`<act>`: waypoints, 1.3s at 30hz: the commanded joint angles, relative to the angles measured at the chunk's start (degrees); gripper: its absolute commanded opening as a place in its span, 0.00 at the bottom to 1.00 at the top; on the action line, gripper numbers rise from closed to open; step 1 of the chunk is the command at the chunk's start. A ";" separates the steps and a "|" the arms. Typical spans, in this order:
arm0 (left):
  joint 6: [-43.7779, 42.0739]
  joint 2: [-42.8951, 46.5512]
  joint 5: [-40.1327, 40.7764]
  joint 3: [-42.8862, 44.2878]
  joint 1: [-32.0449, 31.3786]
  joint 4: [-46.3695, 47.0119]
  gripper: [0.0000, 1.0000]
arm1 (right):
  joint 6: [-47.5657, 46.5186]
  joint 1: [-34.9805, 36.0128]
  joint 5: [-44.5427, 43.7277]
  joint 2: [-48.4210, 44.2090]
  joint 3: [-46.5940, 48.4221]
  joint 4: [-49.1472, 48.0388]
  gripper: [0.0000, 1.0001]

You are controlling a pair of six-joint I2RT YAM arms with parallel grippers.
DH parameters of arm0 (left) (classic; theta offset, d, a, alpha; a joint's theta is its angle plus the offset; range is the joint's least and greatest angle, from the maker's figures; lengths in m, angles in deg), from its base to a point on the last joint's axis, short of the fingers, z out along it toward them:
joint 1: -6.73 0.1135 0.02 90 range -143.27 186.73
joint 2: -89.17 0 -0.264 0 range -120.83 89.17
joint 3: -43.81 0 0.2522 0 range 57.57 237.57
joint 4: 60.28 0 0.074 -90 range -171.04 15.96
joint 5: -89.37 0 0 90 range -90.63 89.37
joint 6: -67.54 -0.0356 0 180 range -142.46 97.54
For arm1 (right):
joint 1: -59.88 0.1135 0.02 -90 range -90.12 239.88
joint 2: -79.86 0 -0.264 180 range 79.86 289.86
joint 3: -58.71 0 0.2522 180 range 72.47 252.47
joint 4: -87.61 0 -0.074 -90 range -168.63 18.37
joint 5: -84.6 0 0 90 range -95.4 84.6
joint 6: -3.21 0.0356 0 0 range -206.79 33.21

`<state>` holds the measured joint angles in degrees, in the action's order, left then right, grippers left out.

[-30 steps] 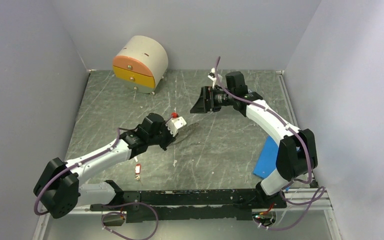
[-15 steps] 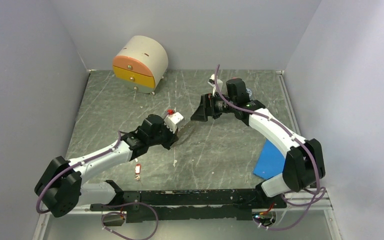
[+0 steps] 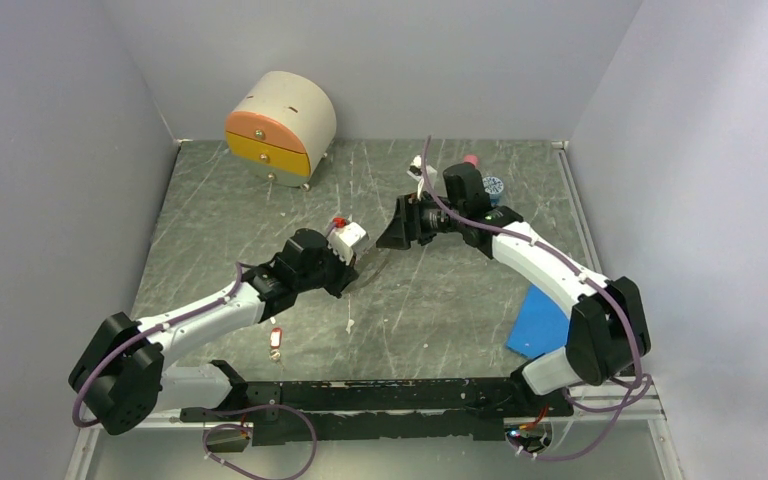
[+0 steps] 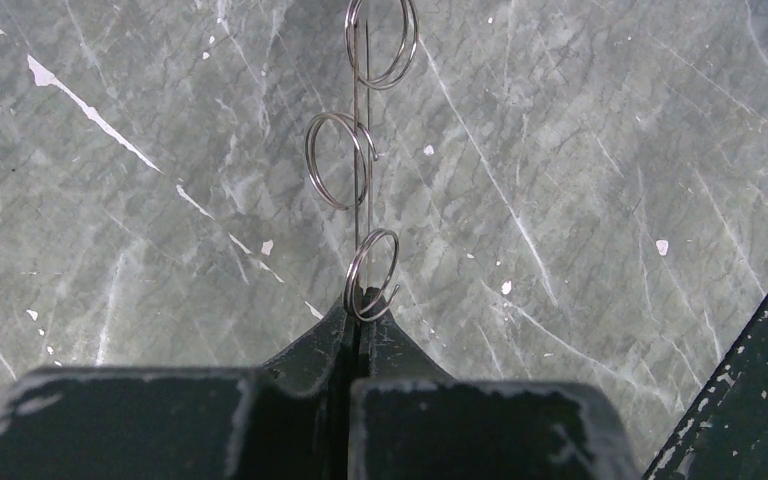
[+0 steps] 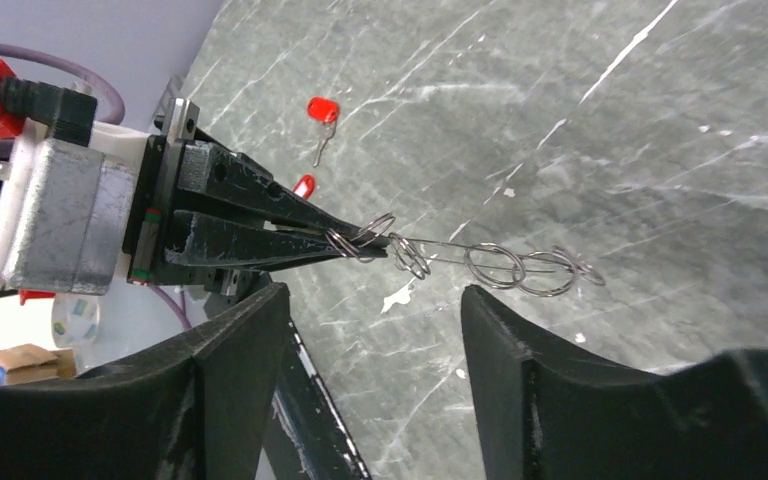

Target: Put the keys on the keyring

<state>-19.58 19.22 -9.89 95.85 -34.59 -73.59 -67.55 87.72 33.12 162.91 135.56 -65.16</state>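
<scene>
Keyring [image 5: 440, 244] wire juts out from the left tool [image 4: 360, 322], whose jaws are pinched tight on one end, holding it clear of the surface [image 4: 610, 150] so the free end can be reached. Small rings [image 4: 340, 160] hang along it. The right tool [image 5: 372, 305] faces that end, jaws wide apart and empty, seemingly lining up. Red-tagged keys [image 5: 322, 110] lie loose on the surface, well apart from the wire.

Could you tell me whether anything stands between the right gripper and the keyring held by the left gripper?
Nothing visible does. The left gripper is shut on one end of the keyring, and the right gripper faces its free length with open jaws. Only bare table lies behind it.
</scene>
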 commanded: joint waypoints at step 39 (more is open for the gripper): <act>-2.10 2.73 0.66 0.77 0.18 0.49 0.03 | 1.98 0.93 6.71 2.44 -1.40 -9.37 0.00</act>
<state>-20.07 20.25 -9.38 95.24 -34.44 -72.89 -59.86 88.48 38.61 168.16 131.48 -76.98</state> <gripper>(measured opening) 0.033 0.018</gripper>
